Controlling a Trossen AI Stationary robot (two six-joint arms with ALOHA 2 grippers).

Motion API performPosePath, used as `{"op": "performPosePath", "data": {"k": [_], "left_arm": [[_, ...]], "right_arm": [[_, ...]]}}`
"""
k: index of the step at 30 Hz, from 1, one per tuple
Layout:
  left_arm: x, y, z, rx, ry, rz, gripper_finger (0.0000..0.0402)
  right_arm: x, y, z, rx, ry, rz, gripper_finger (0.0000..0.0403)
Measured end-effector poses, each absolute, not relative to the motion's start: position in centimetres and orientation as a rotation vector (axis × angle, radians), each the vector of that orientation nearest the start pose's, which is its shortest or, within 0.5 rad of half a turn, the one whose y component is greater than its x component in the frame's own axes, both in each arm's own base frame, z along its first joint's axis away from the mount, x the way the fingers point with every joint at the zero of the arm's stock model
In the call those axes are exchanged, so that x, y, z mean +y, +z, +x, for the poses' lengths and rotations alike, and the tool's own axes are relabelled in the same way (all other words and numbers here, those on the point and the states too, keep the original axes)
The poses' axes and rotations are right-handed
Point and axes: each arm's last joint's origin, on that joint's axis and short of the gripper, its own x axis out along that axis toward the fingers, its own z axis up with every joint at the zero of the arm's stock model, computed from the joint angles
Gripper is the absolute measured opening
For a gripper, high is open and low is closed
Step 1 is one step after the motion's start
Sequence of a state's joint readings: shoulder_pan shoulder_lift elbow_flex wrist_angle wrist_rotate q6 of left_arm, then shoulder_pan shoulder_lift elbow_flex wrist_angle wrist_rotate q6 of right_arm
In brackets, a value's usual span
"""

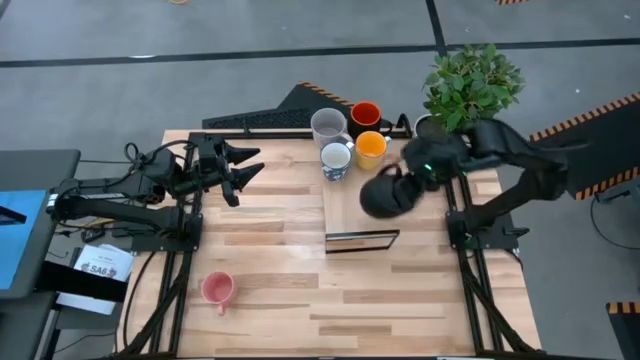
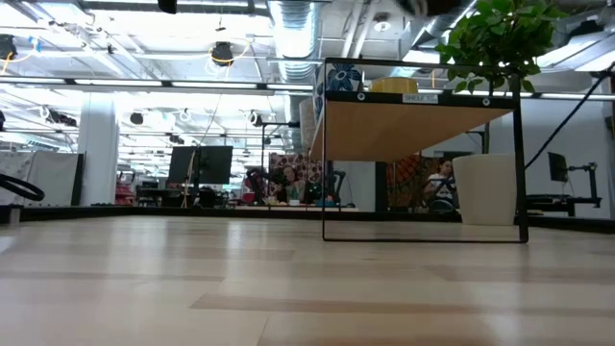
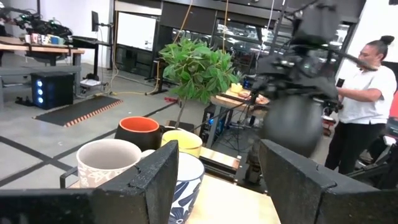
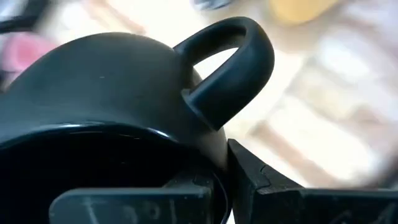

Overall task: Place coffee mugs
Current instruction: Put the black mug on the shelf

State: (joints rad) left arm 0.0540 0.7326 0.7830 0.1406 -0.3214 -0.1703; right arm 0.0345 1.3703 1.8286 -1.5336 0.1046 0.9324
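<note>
My right gripper [image 1: 402, 178] is shut on the glossy black mug [image 1: 383, 192] above the raised wooden shelf [image 1: 350, 210]. Four mugs stand at the shelf's far end: pale grey [image 1: 328, 125], red-orange [image 1: 365, 114], white with a blue pattern outside and yellow-orange [image 1: 371, 148]. The pink mug [image 1: 218, 290] lies on the table near its near-left corner. My left gripper [image 1: 245, 170] hovers open left of the shelf and looks across at the mugs [image 3: 106, 163] and the black mug [image 3: 295, 127]. My right gripper [image 4: 221, 193] holds the black mug by its rim [image 4: 214, 163], right beside the handle [image 4: 233, 59]. One finger [image 4: 137, 200] is inside the mug and the other [image 4: 273, 193] is outside. The mug is lifted clear of the shelf and hangs below the fingers.
A white pot with a green plant [image 1: 470, 85] stands at the far right corner, close behind my right arm. The shelf rests on a thin black frame [image 2: 423, 235]. Bare wood lies on the table's near half. A person [image 3: 367, 81] stands beyond the table.
</note>
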Motion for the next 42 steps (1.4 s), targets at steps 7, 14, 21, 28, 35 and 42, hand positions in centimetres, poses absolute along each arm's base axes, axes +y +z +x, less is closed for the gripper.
{"op": "performPosePath", "data": {"k": [7, 14, 21, 28, 35, 42], "left_arm": [[1.8, 37.0, 15.8, -0.223, 0.357, -0.194, 0.0206], [1.8, 37.1, 15.8, -0.226, 0.357, -0.193, 0.0206], [1.8, 37.1, 15.8, -0.231, 0.364, -0.192, 0.0206], [1.8, 37.1, 15.8, -0.231, 0.364, -0.192, 0.0206], [1.8, 37.1, 15.8, -0.230, 0.364, -0.193, 0.0206], [1.8, 37.1, 15.8, -0.229, 0.365, -0.189, 0.0206]], "right_arm": [[-2.5, 42.1, 24.1, 1.069, -0.628, 0.615, 0.0041], [-3.6, 39.4, 26.4, 1.204, -0.610, 0.524, 0.0041], [-4.6, 37.6, 27.1, 1.281, -0.631, 0.495, 0.0041], [-5.5, 35.8, 26.5, 1.346, -0.679, 0.506, 0.0041], [-6.3, 35.3, 26.1, 1.362, -0.712, 0.524, 0.0050], [-6.5, 35.4, 26.6, 1.299, -0.709, 0.528, 0.0097]]}}
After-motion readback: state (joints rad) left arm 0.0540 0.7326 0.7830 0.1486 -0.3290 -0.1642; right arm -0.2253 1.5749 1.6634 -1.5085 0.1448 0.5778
